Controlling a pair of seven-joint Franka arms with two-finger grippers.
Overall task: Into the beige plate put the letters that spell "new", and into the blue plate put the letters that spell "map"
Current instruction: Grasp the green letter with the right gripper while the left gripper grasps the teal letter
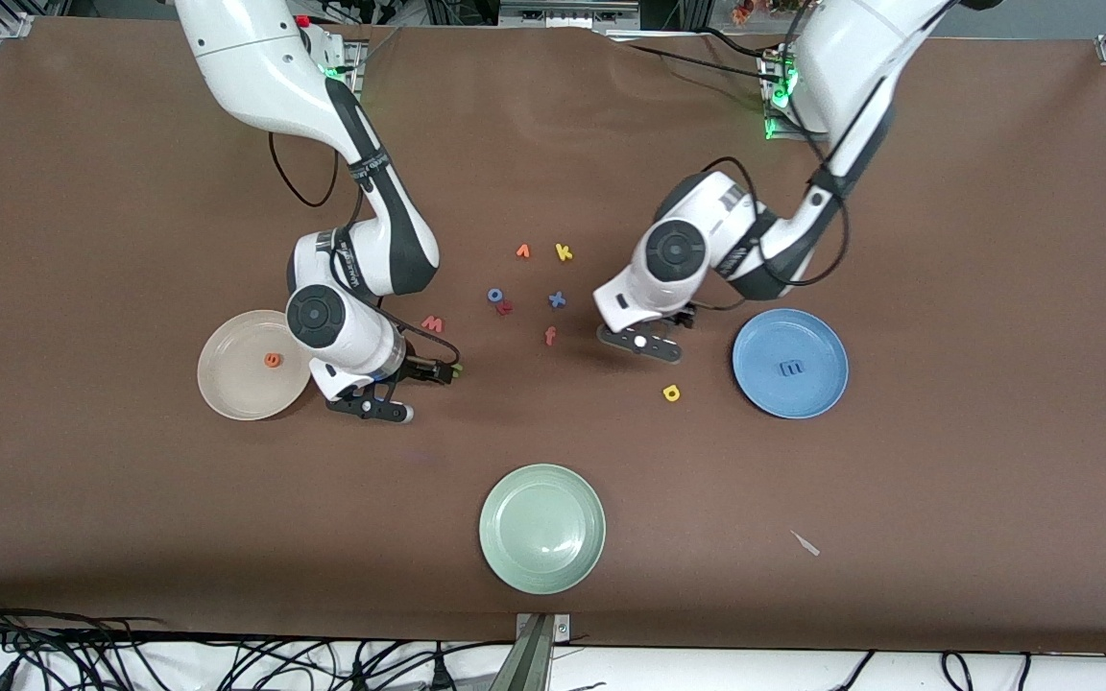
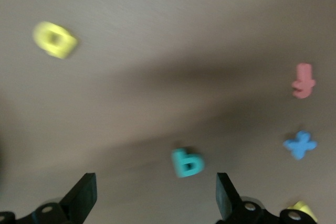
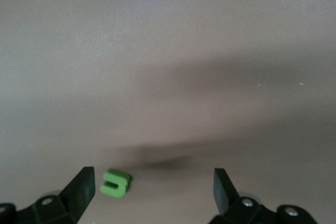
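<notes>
The beige plate holds the orange "e". The blue plate holds the blue "m". My right gripper is open low beside the beige plate, and the green "n" lies on the table between its fingers, close to one of them. My left gripper is open low over the table beside the blue plate. The teal "p" lies under it, between the fingers. The yellow "a" and salmon "w" lie loose.
A pale green plate sits nearest the front camera. Loose letters lie mid-table: orange "v", yellow "k", blue "o", blue "x", pink "f".
</notes>
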